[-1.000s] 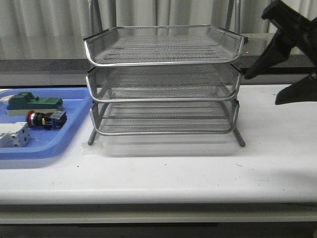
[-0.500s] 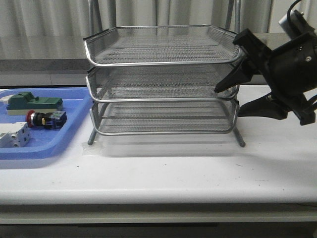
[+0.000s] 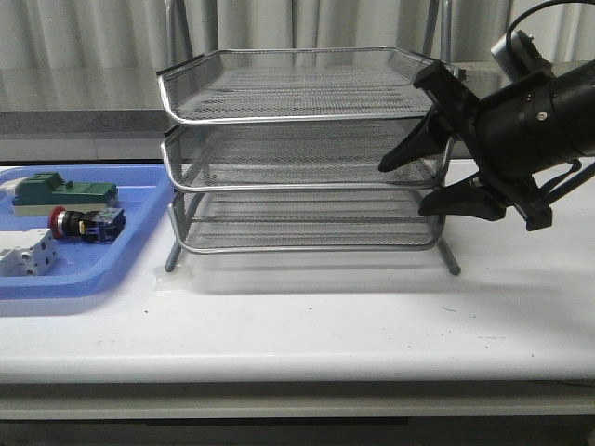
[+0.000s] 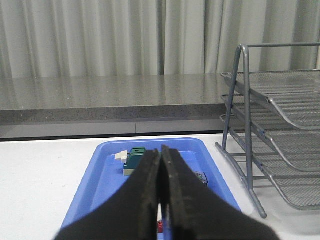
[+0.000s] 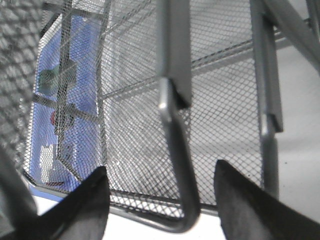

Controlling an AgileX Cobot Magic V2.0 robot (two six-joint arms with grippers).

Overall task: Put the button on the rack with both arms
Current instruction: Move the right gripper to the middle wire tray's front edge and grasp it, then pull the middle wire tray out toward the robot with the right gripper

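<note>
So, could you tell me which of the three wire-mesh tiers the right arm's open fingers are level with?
The middle tier of the silver wire-mesh rack: the right gripper brackets its right corner, below the top tier and above the bottom one.

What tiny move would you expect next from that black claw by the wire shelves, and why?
Probably the open right gripper eases further in and closes on the front rim of the silver wire-mesh rack's middle tray, since its fingers straddle that rim while the red-capped button waits in the blue tray.
</note>
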